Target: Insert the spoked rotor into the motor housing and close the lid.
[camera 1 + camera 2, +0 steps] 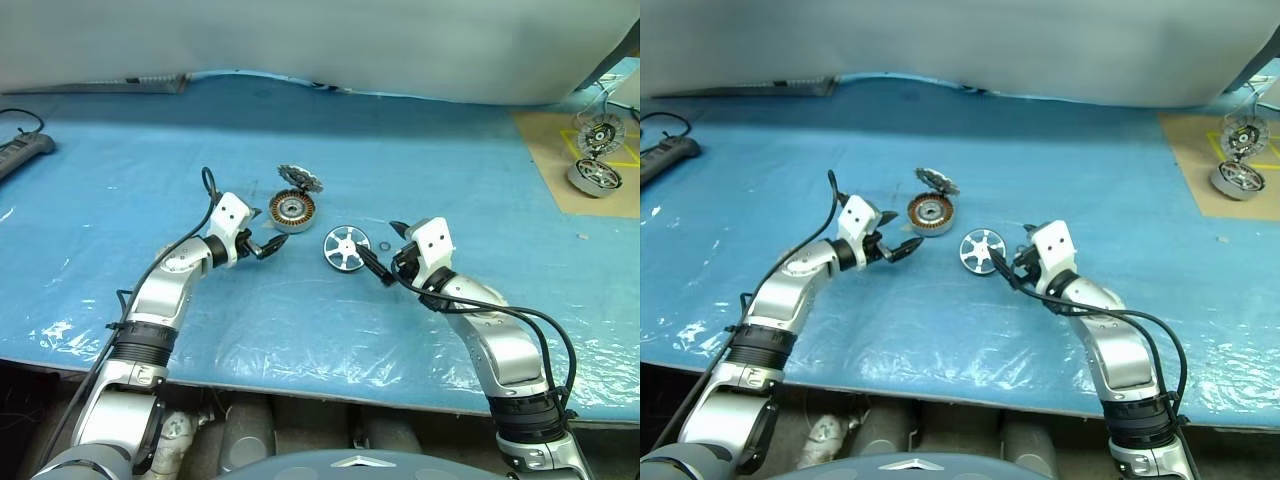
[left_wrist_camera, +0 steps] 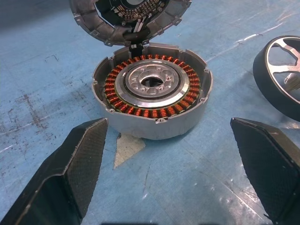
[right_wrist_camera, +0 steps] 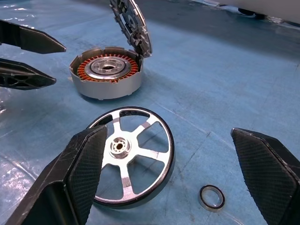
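The motor housing [image 1: 292,210] was seen resting on the blue-covered tabletop [image 1: 120,200], its ring of copper windings and silver centre exposed. The lid [image 1: 300,179] was found standing raised on its hinge at the far side of the housing, tilted back and not closed. The spoked rotor [image 1: 344,248] was placed flat on the tabletop just to the right of the housing and nearer the robot, apart from it, with its spoked face upward. A small dark ring [image 3: 212,197] was noted lying beside the rotor.

The left gripper [image 1: 276,243] was held low just in front of the housing, its jaws spread wide and nothing gripped between them. The right gripper [image 1: 377,268] was positioned beside the rotor, jaws likewise wide and empty, with the rotor seen between them but untouched.

Two more silver wheel-like parts [image 1: 596,155] were left on a brown board [image 1: 545,150] at the far right.
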Controlling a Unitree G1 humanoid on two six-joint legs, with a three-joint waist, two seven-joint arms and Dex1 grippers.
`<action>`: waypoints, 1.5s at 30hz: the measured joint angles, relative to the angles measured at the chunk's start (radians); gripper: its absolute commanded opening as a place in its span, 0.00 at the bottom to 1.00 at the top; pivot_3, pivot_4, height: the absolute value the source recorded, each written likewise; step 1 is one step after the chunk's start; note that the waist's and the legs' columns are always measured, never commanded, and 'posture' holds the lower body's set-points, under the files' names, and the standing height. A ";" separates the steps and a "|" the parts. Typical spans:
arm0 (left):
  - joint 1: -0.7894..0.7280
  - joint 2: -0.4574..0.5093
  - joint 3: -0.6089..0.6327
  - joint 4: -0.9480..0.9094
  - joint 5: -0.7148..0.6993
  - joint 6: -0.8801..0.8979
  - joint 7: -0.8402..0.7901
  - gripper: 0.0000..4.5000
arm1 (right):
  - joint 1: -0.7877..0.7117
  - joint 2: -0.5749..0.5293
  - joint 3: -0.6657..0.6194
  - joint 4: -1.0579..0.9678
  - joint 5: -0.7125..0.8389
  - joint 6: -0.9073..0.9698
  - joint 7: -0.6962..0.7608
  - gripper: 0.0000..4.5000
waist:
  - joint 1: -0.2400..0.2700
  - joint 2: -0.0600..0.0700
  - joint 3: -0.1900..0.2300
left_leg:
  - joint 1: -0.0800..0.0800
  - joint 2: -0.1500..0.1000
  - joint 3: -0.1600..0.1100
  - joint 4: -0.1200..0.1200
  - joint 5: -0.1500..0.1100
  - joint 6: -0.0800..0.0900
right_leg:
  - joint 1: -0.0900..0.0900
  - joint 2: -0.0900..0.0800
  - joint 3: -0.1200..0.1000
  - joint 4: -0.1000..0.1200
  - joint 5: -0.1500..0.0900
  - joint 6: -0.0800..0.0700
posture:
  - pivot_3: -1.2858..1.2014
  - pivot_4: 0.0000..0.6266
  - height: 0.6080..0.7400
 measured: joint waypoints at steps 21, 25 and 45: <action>-0.003 0.001 0.000 0.018 0.022 -0.012 0.002 1.00 | -0.002 0.006 0.000 0.020 -0.011 -0.007 -0.006 1.00 | 0.000 0.000 0.000 | 0.000 0.000 0.000 0.000 0.000 0.000 | 0.000 0.000 0.000 0.000 0.000 0.000 | 0.52 0.24 1.00; -0.010 0.002 0.000 0.031 0.024 -0.014 0.001 1.00 | -0.004 0.008 0.000 0.021 -0.014 -0.016 -0.008 1.00 | 0.000 0.000 0.000 | 0.000 0.000 0.000 0.000 0.000 0.000 | 0.000 0.000 0.000 0.000 0.000 0.000 | 0.52 0.24 1.00; -0.048 0.014 -0.018 0.037 0.059 0.023 0.006 1.00 | -0.008 0.020 0.009 0.031 -0.020 -0.024 -0.013 1.00 | 0.000 0.000 0.000 | 0.000 0.000 0.000 0.000 0.000 0.000 | 0.000 0.000 0.000 0.001 0.000 0.000 | 0.52 0.24 1.00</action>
